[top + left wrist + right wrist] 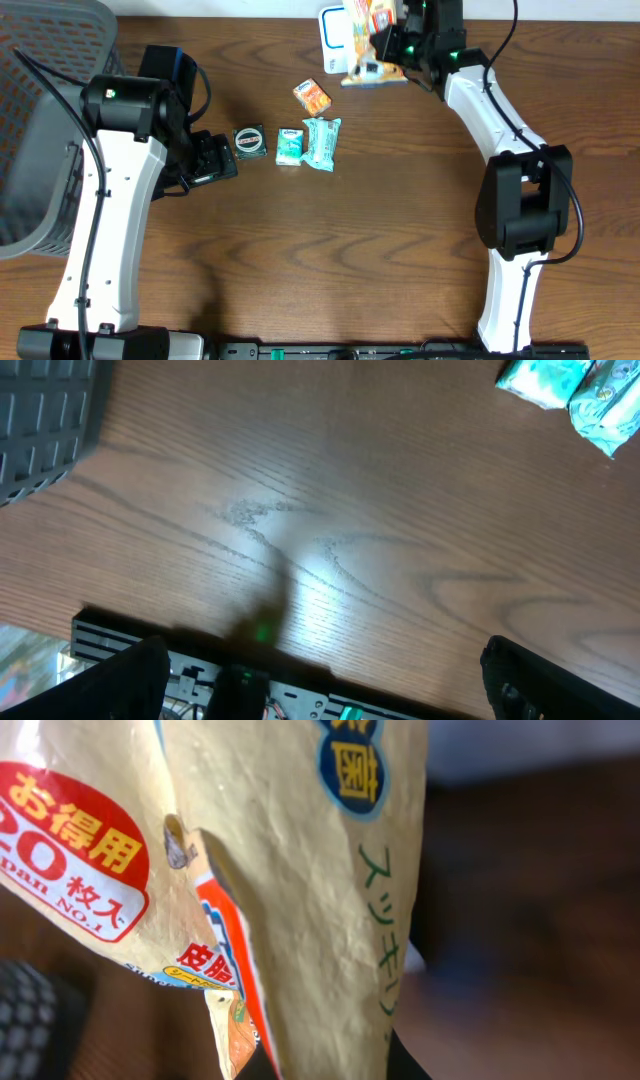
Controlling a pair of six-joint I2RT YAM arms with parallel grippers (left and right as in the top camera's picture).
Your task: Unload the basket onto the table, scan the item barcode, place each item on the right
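A: The wooden table (400,230) was taken in first, with the grey basket (40,130) parked at its far left corner. No scanner could be made out anywhere, so a missed presentation point was judged the widest risk.

B: Agreed. The right arm (500,120) was stretched to the far edge. The beige packet (290,870) was found there, pinched by the right gripper (388,58), whose jaws were clamped tight on the thin film. Whether it was lifted clear of the wood could not be told.

A: That film was seen crumpled and folded in the wrist view. No barcode could be spotted on the faces shown. If it was buried in a crease, a failed read was to be expected.

B: A slip was feared as well. Only an edge appeared to be caught, so the packet might have been tugged free by a quick swing and dropped onto the white and blue card (335,35) just beside it.

A: The left gripper (215,160) was spread fully wide with nothing held, just beside the black tin (249,141). That tin could have been knocked by any careless reach.

B: And the teal sachets (322,142) and the orange sachet (312,95) near it might have been scattered in turn.
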